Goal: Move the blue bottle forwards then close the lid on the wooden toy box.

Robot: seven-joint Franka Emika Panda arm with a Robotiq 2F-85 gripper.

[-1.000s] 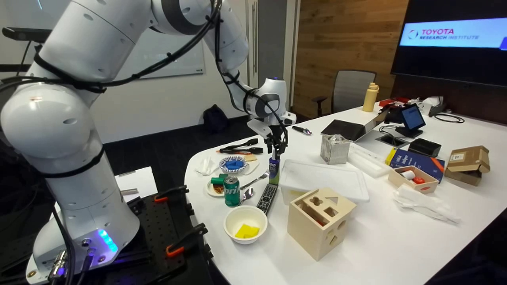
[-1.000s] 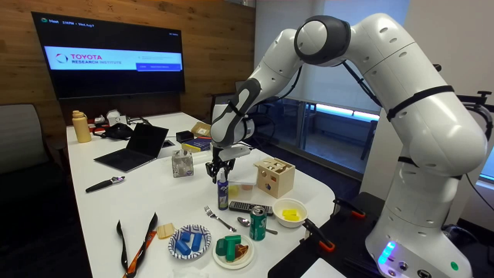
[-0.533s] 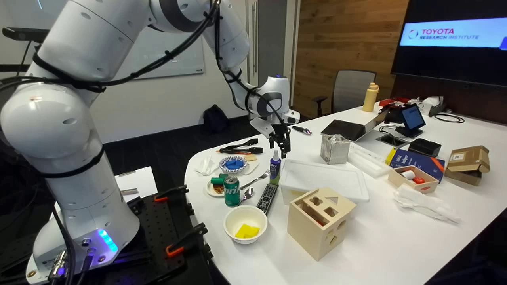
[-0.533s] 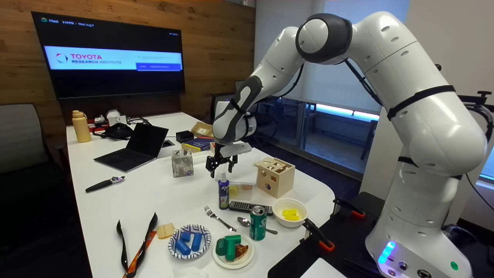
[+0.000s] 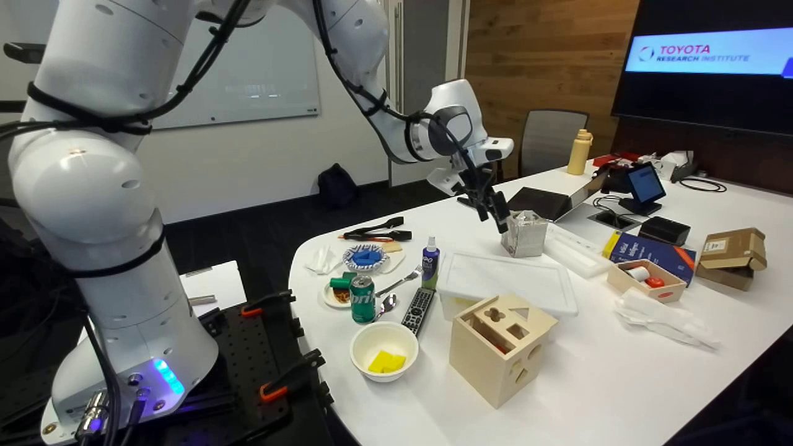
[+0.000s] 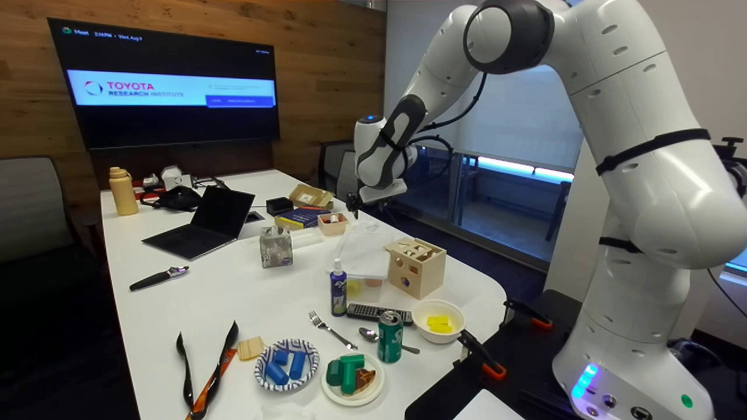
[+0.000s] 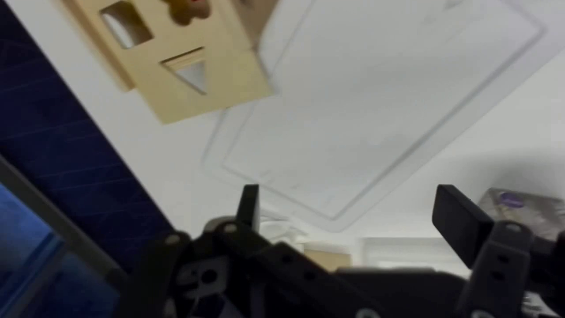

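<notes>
The blue bottle [image 5: 430, 267] stands upright by itself, just past the end of the remote, in both exterior views. At the near side of the table sits the wooden toy box [image 5: 480, 365]. Its lid [image 7: 234, 84], pierced with shape holes, is slid partway off: it overhangs one side, and a gap along the opposite side shows the inside, with something red in it. My gripper [image 7: 348, 194] is open with nothing between its fingers. It hangs in the air beyond the bottle and the toy box, apart from both.
A clear plastic container [image 5: 508, 279] lies between bottle and toy box. A tissue box [image 5: 525, 240] stands near the gripper. The remote [image 6: 373, 313], a green can [image 6: 390, 338] and a white bowl [image 6: 425, 332] with yellow pieces are nearer the robot base.
The gripper was at the bottle's top; it has opened, let go, risen and swung away over the table, toward the clear container's far side. The bottle has stayed upright in place.
</notes>
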